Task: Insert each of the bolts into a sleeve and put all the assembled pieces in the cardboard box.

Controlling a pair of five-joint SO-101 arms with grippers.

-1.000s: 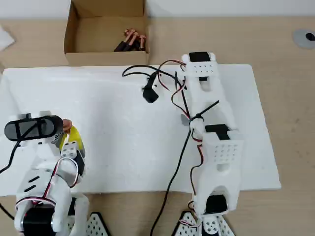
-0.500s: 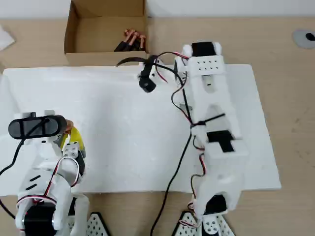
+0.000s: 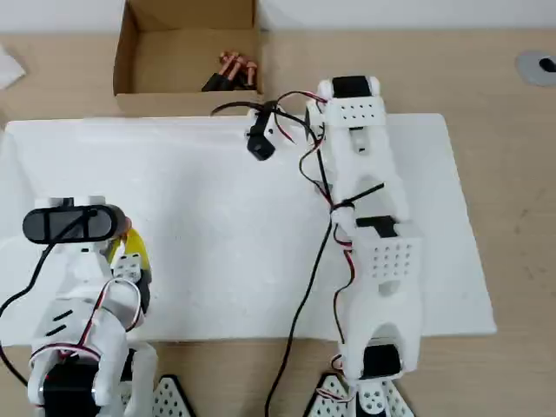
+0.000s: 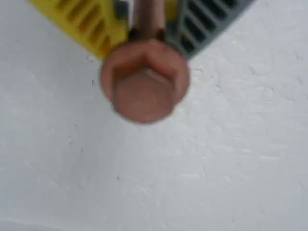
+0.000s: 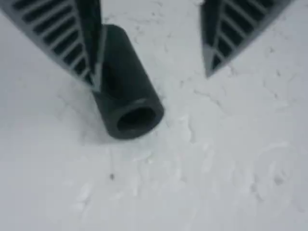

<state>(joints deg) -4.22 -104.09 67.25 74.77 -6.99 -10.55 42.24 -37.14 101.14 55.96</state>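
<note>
**While a bolt is clamped, a sleeve sits between parted fingers**

Where the left pincer [image 4: 147, 21] is clenched, a copper bolt [image 4: 144, 86] is gripped by its shank between the yellow and grey fingers, with the hexagonal head poking out past the tips, over the white sheet [image 3: 217, 243]. Bare sheet is seen on every side of that head. The right pincer [image 5: 153, 72] is spread wide. A black sleeve [image 5: 127, 103] lies on the sheet between its fingers, tucked close against one finger and well apart from the other, open bore turned outward. Open sheet is found past the sleeve's mouth. Beyond the right pincer, past the sheet's far edge, the cardboard box [image 3: 130, 95] is seen with assembled pieces [image 3: 233, 71] lying inside.
</note>
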